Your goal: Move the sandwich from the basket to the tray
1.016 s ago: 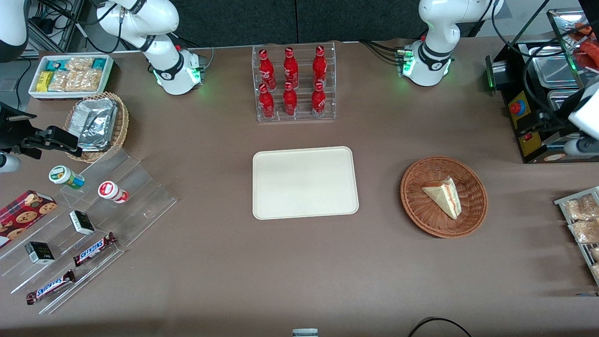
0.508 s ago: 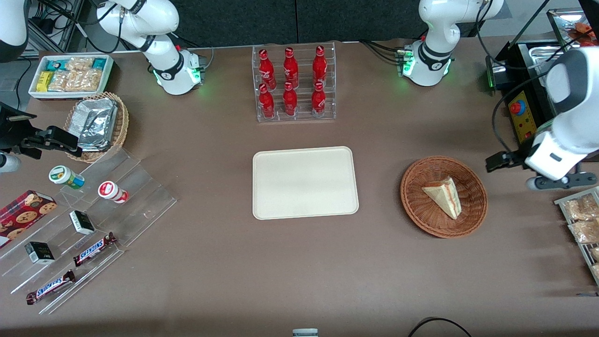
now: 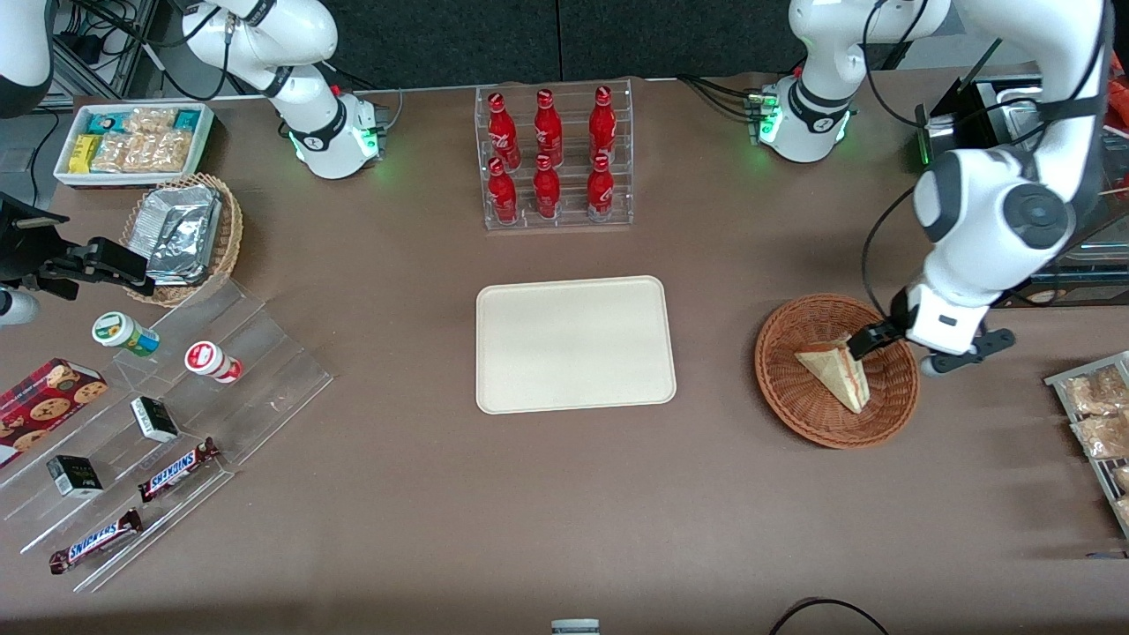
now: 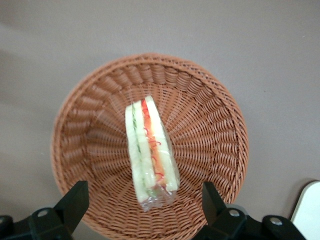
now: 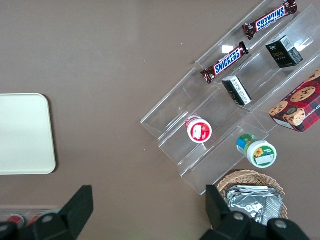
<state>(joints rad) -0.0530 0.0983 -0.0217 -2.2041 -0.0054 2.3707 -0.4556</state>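
The sandwich (image 3: 836, 374), a clear-wrapped cream wedge with red and green filling, lies in the reddish-brown wicker basket (image 3: 794, 406). My left gripper (image 3: 869, 339) hangs over the basket, above the sandwich's end farther from the front camera. In the left wrist view the sandwich (image 4: 150, 150) lies in the basket (image 4: 210, 125), and my gripper (image 4: 145, 210) is open with its two black fingertips (image 4: 75, 205) wide apart either side of the wrapped end, not touching it. The cream tray (image 3: 573, 344) lies flat mid-table, beside the basket, and also shows in the wrist views (image 4: 307, 210) (image 5: 22, 132).
A clear rack of red bottles (image 3: 554, 159) stands farther from the front camera than the tray. A rack of bagged snacks (image 3: 1098, 414) lies at the working arm's end. Acrylic steps with snack bars and cups (image 3: 159, 414) and a tan basket of foil packets (image 3: 181, 234) lie toward the parked arm's end.
My left arm has swung in from the table's working-arm end and come over the basket. The sandwich, basket and tray have not moved.
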